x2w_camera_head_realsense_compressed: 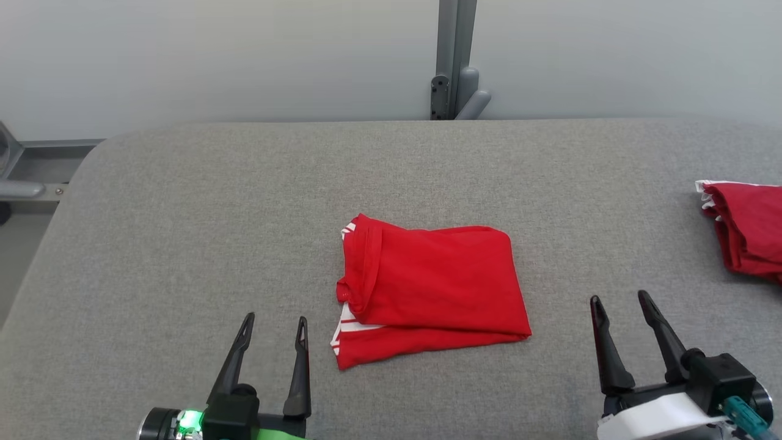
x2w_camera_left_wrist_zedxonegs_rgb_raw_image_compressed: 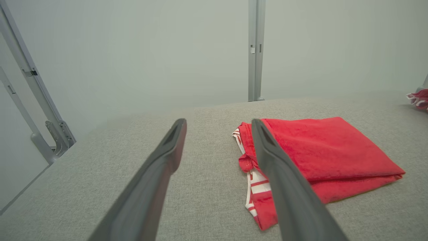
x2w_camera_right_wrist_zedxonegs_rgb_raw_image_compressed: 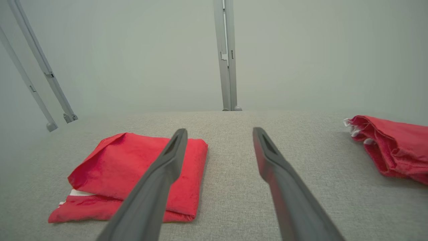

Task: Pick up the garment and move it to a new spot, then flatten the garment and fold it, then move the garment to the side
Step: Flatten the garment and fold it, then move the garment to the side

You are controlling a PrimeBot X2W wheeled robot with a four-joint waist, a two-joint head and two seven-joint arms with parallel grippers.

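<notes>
Both stand wide and empty: the left end effector (x2w_camera_head_realsense_compressed: 275, 318) just left of the garment (x2w_camera_head_realsense_compressed: 440, 281), the right end effector (x2w_camera_head_realsense_compressed: 620, 297) somewhat apart on the garment's right, neither touching it. The garment is bright red, folded into a neat rectangle at the middle of the grey desk (x2w_camera_head_realsense_compressed: 183, 214), with a stitched hem and white stripes peeking out along its left edge; the left wrist view gives that hem and those stripes close up, while the right wrist view faces the garment's smooth folded right edge. Well right of the garment lies a second red cloth (x2w_camera_head_realsense_compressed: 748, 229).
</notes>
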